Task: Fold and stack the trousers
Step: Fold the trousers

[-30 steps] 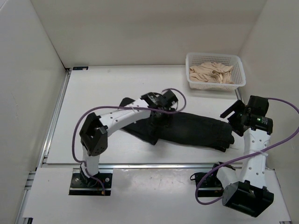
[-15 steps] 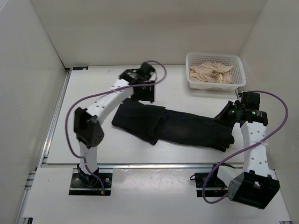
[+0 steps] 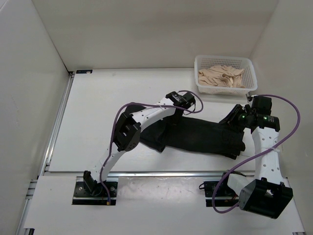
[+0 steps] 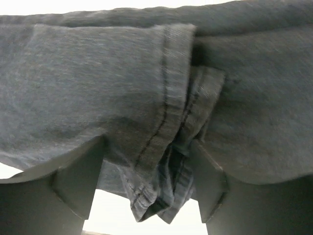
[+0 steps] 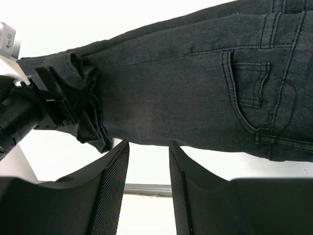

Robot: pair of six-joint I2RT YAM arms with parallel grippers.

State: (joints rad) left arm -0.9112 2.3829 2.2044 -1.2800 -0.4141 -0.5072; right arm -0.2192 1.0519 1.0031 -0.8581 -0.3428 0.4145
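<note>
The black trousers lie lengthwise across the middle of the table, with a folded part at their left end. My left gripper is over the folded hem. In the left wrist view its jaws stand wide apart around a bunched hem of the trousers. My right gripper hovers at the waist end on the right. In the right wrist view it is open and empty, with the trousers' front pocket side just beyond the fingertips. The left gripper shows there at the hem.
A white basket holding beige cloth stands at the back right. White walls close in the left, back and right sides. A metal rail runs along the table's near edge.
The left arm swung from above the trousers to the back left, then came back down over the folded hem, further right. The right gripper moved a little to the left, then held still.
</note>
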